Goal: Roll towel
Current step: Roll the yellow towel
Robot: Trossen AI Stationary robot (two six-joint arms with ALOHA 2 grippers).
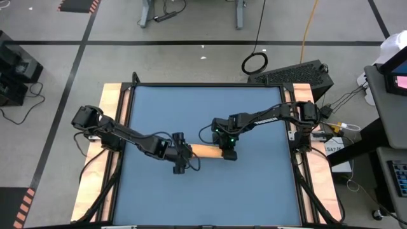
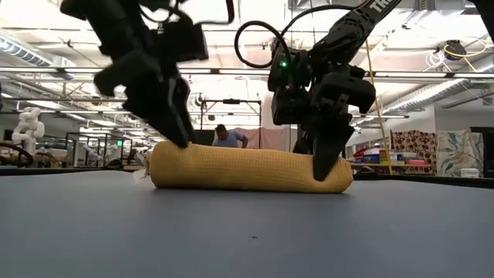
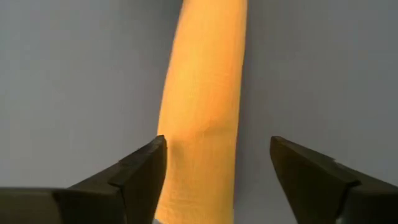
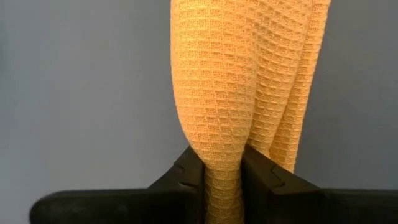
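The orange-yellow towel [image 1: 205, 150] lies rolled into a tight cylinder on the blue table top [image 1: 203, 197], running left to right; the low view shows its long side [image 2: 247, 168] resting on the table. A small white bit shows at its left end [image 2: 140, 176]. My left gripper [image 3: 217, 168] is open over the roll's left end [image 2: 166, 158], with one finger on each side of the roll [image 3: 202, 93]. My right gripper [image 4: 222, 177] is shut on the roll's right end [image 2: 336, 174]. My left gripper has one finger [image 3: 146, 171] right at the roll's side and the other finger [image 3: 305, 177] standing clear of it; I cannot tell whether the near one touches. My right gripper pinches a bunched fold of the towel at the roll's right end [image 4: 222, 155] between its two fingers. The fingers [image 2: 324, 158] point down from above. The roll stays lying on the table.
Wooden rails [image 1: 114, 127] border the blue top on the left and right. Bare table lies in front of and behind the roll. A person [image 2: 229, 137] shows far off in the room behind the table.
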